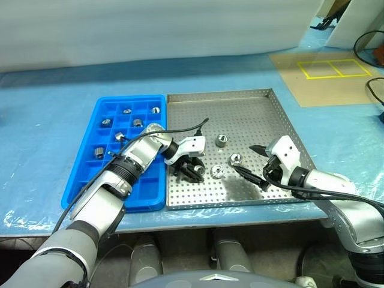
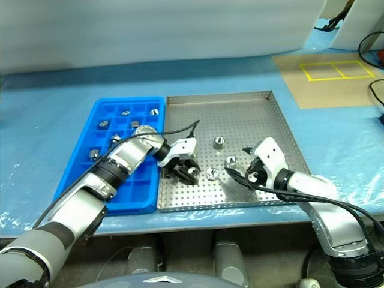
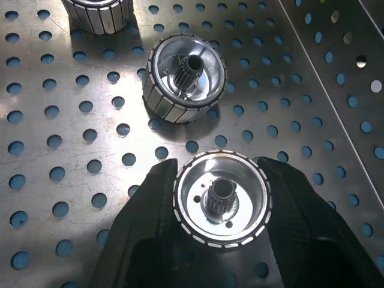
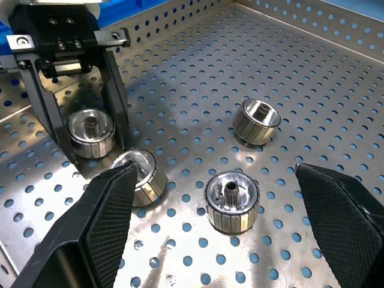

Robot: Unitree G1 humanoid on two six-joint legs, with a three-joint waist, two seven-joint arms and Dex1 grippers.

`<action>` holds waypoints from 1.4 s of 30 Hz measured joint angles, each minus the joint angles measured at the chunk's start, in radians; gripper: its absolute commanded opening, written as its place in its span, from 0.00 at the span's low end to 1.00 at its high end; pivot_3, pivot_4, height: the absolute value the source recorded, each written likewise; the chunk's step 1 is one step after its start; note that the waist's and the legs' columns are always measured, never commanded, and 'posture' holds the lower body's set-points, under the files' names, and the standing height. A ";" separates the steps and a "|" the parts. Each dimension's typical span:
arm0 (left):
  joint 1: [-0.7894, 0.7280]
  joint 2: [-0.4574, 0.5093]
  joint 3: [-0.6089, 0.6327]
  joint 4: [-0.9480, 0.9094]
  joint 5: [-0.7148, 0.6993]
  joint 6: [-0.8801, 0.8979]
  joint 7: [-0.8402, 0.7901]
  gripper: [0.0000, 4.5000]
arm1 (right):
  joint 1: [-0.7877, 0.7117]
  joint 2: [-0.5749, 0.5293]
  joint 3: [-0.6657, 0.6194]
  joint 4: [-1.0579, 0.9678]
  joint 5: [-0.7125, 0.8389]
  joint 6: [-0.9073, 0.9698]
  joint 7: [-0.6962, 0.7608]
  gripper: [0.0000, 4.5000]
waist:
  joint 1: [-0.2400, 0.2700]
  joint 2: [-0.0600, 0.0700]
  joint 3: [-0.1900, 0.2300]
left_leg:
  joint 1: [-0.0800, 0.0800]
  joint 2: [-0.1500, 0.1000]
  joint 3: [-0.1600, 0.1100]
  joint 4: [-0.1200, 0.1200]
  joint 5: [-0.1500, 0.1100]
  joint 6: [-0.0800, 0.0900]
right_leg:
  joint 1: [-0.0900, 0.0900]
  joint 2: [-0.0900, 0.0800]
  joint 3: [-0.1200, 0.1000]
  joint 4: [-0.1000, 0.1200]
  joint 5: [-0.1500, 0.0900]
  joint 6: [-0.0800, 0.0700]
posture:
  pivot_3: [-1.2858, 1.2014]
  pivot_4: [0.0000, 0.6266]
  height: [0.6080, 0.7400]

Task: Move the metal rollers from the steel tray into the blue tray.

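The steel tray (image 1: pixel 240 108) lies in the middle of the table with several metal rollers (image 1: pixel 221 140) loose on its perforated floor. My left gripper (image 1: pixel 193 171) reaches in from the left, and its fingers (image 3: pixel 150 228) press both sides of one upright roller (image 3: pixel 222 201). Another roller (image 3: pixel 186 78) stands just beyond it. My right gripper (image 1: pixel 247 159) hovers open over the tray's front right part, with a roller (image 4: pixel 231 201) below the gap between its fingers (image 4: pixel 108 222). The blue tray (image 1: pixel 129 99) adjoins the steel tray's left side and holds several rollers (image 1: pixel 137 122) in its compartments.
A blue sheet covers the table, whose front edge runs just below both trays. A brown board with yellow tape squares (image 1: pixel 333 68) lies at the back right. Black cables (image 1: pixel 369 42) trail at the far right.
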 measured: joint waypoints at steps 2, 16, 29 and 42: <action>0.002 0.011 0.015 -0.014 -0.009 0.014 0.009 0.38 | 0.000 0.000 0.004 0.017 -0.005 -0.019 0.010 0.97 | -0.001 0.000 0.000 | 0.000 0.000 0.000 0.000 0.000 0.000 | 0.000 0.000 0.000 0.000 0.000 0.000 | 0.36 0.24 1.00; 0.179 0.285 0.318 -0.441 -0.253 0.195 0.066 0.38 | -0.292 0.041 0.153 0.252 0.000 -0.160 0.257 0.97 | 0.023 0.000 0.000 | -0.001 0.001 0.000 -0.001 0.000 0.000 | -0.001 -0.001 -0.002 0.002 0.004 -0.007 | 0.49 0.24 1.00; 0.495 0.326 0.570 -0.773 -0.330 0.441 0.483 0.38 | -0.678 0.282 0.355 0.641 -0.116 -0.320 0.434 0.97 | 0.108 0.000 0.000 | -0.008 0.002 -0.001 -0.002 0.001 -0.001 | -0.008 -0.002 -0.006 0.004 0.003 -0.010 | 0.59 0.24 1.00; 0.715 0.316 0.694 -0.898 -0.416 0.495 0.664 0.38 | -0.693 0.289 0.358 0.648 -0.151 -0.314 0.475 0.97 | 0.135 -0.001 0.000 | -0.007 0.003 -0.004 -0.002 0.003 -0.004 | -0.007 -0.001 -0.009 0.006 0.003 -0.010 | 0.59 0.24 1.00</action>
